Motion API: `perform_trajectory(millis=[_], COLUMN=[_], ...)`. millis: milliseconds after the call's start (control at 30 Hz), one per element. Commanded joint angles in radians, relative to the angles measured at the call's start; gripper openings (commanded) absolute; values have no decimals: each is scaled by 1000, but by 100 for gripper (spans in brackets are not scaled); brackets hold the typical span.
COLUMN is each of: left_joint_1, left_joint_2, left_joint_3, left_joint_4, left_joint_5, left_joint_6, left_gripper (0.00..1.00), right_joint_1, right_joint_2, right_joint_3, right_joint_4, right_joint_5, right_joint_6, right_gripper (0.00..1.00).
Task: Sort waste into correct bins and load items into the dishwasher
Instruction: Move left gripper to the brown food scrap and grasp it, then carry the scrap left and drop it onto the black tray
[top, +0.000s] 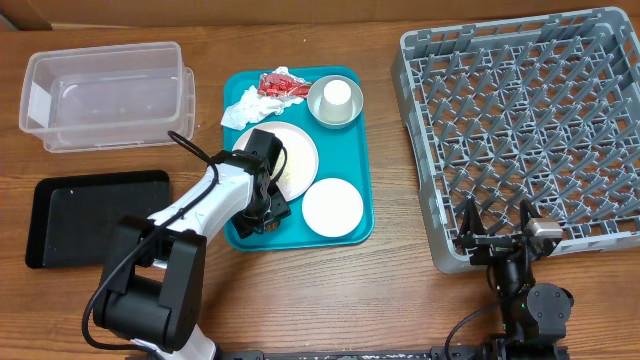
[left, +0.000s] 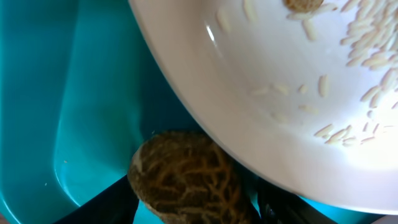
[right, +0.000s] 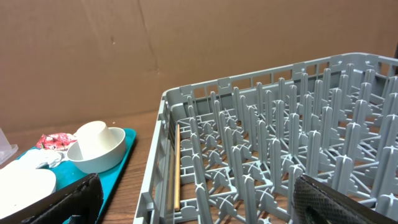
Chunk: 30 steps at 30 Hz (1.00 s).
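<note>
My left gripper (top: 262, 215) is down on the teal tray (top: 352, 150) at the lower left edge of the large plate (top: 292, 158). In the left wrist view its dark fingers (left: 196, 208) press both sides of the brown lumpy food piece (left: 186, 177), which lies on the tray beside the plate (left: 280, 124). Rice crumbs (left: 367, 37) are scattered on the plate. The napkin (top: 243, 105) and red wrapper (top: 280, 85) lie at the tray's back. The grey bowl (top: 322, 105) holds the cup (top: 339, 94). The small plate (top: 332, 207) is at the tray's front. My right gripper (top: 497, 235) is open and empty at the dish rack's (top: 520, 130) front edge.
The clear tub (top: 105, 52) stands at the back left, with the black tray (top: 95, 215) in front of it. In the right wrist view a thin wooden stick (right: 177, 165) lies inside the rack (right: 280, 143) by its left wall, and the bowl (right: 102, 155) is to the left.
</note>
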Motion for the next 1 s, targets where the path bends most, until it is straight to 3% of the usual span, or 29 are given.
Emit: perform_trajectory(millis=[0,100,433,500,600,700,967], left_joint_1=[0,0,2,8,27,55,193], left_joint_2=[18,6,-72,-92,-126,-156,-225], left_joint_3=[10,17,33,40,51,55,86], left_joint_4=[-19,-40,-76,-90,-114,-139,-207], left_joint_5=[-10,-10,-14,-18,-18,-18,-18], left_joint_6=[9,9,10,10,21,28,97], left_gripper=[61,53,44,37,36,29,30], right_joint_1=[2,2,2,2,2,2,2], right_joint_2=[-12,-12,-12,-12,-12,-12,-12], right_joint_3=[-11,-11,-10,-10,-10,-11,-10], right_joint_4=[6,6,6,6,6,6,6], right_joint_5=[6,6,6,6,6,6,6], right_joint_6=[-4,-4,-4,-4,-4,-4,-4], right_gripper=[100,100,100,100,100,100,100])
